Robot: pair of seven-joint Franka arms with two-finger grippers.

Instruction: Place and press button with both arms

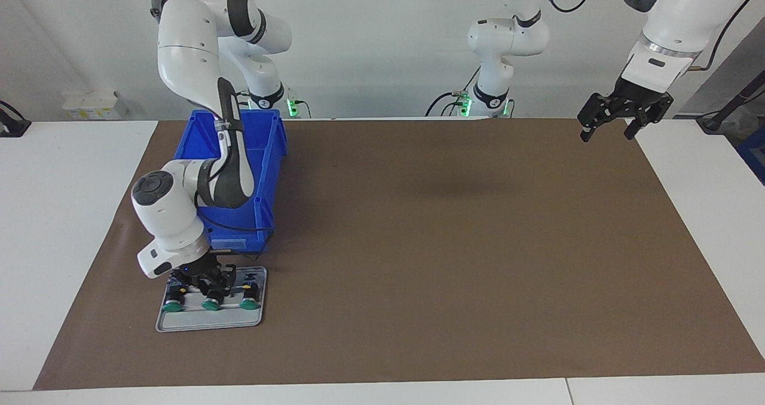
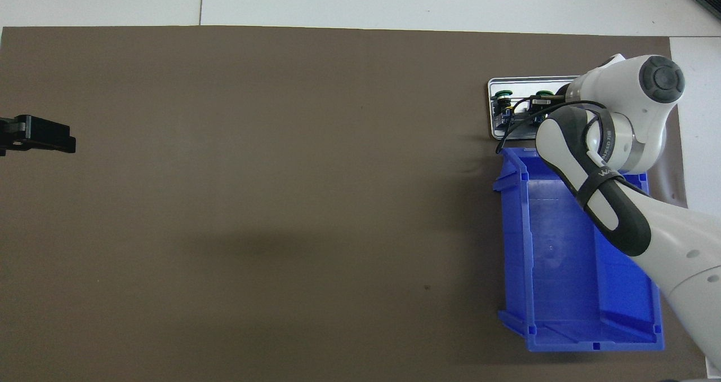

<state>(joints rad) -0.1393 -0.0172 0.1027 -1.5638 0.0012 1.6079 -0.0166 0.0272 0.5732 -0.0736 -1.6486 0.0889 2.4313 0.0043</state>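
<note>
Three green-capped buttons lie in a row on a small metal tray [image 1: 179,325] toward the right arm's end of the table. My right gripper [image 1: 209,290] is down on the tray, its fingers drawn in around the black body of the middle button [image 1: 210,303]. The other two buttons [image 1: 173,306] [image 1: 248,302] lie free on either side. In the overhead view the right wrist hides the gripper; two green caps [image 2: 503,94] [image 2: 543,94] show on the tray [image 2: 495,83]. My left gripper [image 1: 615,125] hangs open and empty above the mat's corner at the left arm's end, also seen as the left gripper [image 2: 34,135].
A blue open bin [image 1: 269,154] [image 2: 563,247] stands right beside the tray, nearer to the robots, with the right arm reaching over it. A brown mat [image 1: 448,244] covers the table.
</note>
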